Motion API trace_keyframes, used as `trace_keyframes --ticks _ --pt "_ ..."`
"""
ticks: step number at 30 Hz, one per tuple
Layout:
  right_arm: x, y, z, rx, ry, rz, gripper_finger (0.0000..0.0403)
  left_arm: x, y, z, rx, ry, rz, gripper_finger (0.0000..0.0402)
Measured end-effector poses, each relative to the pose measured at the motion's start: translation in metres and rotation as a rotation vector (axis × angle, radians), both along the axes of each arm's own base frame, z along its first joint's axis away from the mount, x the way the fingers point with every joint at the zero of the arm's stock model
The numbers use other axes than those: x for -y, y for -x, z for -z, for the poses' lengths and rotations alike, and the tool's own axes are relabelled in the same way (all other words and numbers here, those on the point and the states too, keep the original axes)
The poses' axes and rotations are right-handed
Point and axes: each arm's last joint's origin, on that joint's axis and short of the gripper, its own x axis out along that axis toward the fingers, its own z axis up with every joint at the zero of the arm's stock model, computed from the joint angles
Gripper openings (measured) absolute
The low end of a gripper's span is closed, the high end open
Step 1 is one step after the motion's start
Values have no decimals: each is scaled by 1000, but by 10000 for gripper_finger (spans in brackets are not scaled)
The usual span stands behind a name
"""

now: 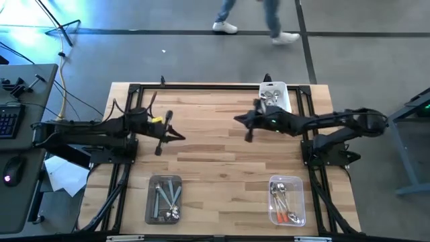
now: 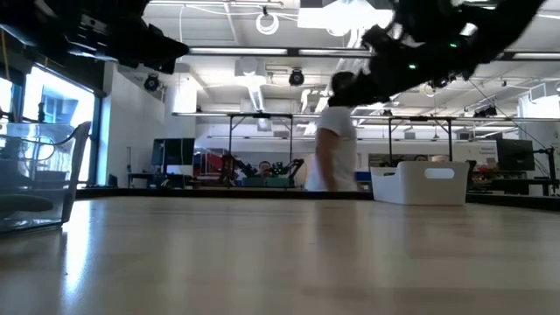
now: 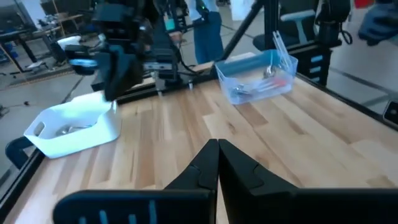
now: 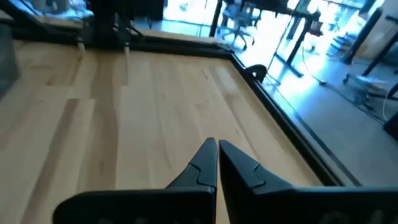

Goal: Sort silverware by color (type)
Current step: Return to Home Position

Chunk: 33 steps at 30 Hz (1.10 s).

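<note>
Leftmost, left gripper (image 1: 180,136) held above the left half of the table (image 1: 215,161), clear of the wood and pointing toward the middle; jaws closed tip to tip, nothing between them. Just below it in the high view, near the table's lower edge, grey tub (image 1: 150,202) with light blue spoons (image 1: 166,198) lying lengthwise inside, bowls bunched at one end. Past the middle, right gripper (image 1: 238,119), likewise raised off the wood, facing the left one across a bare stretch of boards and well apart from it; jaws pressed together and empty too. Right behind that gripper, at the table's upper edge, white tub (image 1: 287,94) holding a small heap of silver spoons (image 1: 270,98), partly covered by the arm. Farther right and down, near the lower edge, clear tub (image 1: 302,198) with orange spoons (image 1: 287,216) lying among plain shiny ones. Beyond the upper edge, on the grey floor, legs and white shoes of a person (image 1: 225,25), mid-stride.
</note>
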Motion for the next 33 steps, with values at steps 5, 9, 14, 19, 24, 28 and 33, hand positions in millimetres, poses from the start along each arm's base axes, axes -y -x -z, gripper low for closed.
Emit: trace_keyframes --ticks 5,9,14,19,24,28,33 --pt "-8 45 7 103 2 11 0 -12 1 -2 39 16 -32 0" --pt "-15 73 12 162 -4 63 0 -17 5 2 157 76 -75 0" --pt "-23 100 24 205 23 132 0 -18 11 19 192 144 -199 0" --pt "-30 119 37 259 2 142 0 -16 17 29 185 156 -297 0" --pt "-35 131 47 249 -11 188 0 -10 25 30 220 181 -338 0" --pt "-39 136 46 251 -18 169 0 -3 32 45 171 206 -370 0" --pt "-42 142 47 260 -59 154 0 4 41 60 146 192 -393 0"
